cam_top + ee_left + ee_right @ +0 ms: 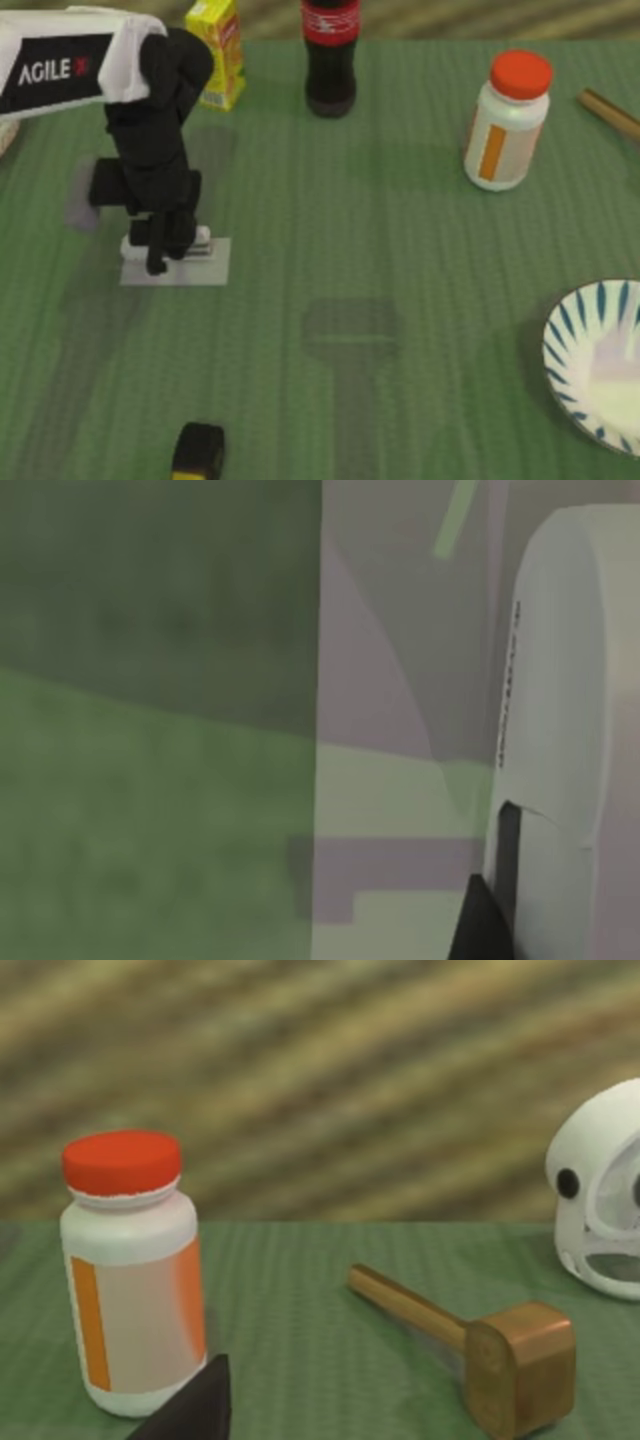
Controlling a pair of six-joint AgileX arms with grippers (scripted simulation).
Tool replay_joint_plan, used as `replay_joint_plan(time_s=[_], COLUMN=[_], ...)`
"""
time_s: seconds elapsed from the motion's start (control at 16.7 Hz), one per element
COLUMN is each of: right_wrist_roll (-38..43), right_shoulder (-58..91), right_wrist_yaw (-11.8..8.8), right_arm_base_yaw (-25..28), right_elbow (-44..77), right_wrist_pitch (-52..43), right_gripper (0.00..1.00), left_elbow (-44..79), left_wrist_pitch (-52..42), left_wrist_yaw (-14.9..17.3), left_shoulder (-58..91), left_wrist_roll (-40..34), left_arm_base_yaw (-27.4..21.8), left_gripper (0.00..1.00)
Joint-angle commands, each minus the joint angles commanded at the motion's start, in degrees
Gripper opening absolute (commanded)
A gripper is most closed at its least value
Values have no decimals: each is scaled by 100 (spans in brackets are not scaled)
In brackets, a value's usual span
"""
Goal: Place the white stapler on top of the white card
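Green cloth table (400,250) seen from above. White card (215,265) lies flat at table's left side. White stapler (200,240) seen resting on card, mostly hidden under left gripper (160,255), lowered straight onto it. Jaw state: cannot be told, fingers blocked by wrist. Stapler body (570,730) fills left wrist view beside card (400,810). Right gripper not seen from above; only dark fingertip (195,1410) visible in its wrist view, near pill bottle (130,1270).

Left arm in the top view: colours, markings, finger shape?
The left arm has a white shell with a black panel reading AGILE in white letters, plus a red mark. Wrist and left gripper are matte black and blocky, with two slim black fingers. No cables visible. The right arm shows only a dark fingertip.
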Motion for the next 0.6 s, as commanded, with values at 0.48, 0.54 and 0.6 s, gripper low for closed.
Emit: replay_joint_plan(time_s=[0.48, 0.54, 0.6], right_wrist_roll=[0, 0, 0], right_shoulder=[0, 0, 0], right_wrist_yaw=[0, 0, 0], right_arm_base_yaw=[0, 0, 0], right_elbow=[0, 0, 0], right_wrist_pitch=[0, 0, 0], right_gripper=[100, 100, 100], left_elbow=[0, 0, 0], left_wrist_pitch=[0, 0, 0], left_wrist_yaw=[0, 0, 0], left_shoulder=[0, 0, 0], left_wrist_roll=[0, 0, 0], left_arm_base_yaw=[0, 0, 0], left_gripper=[90, 98, 100])
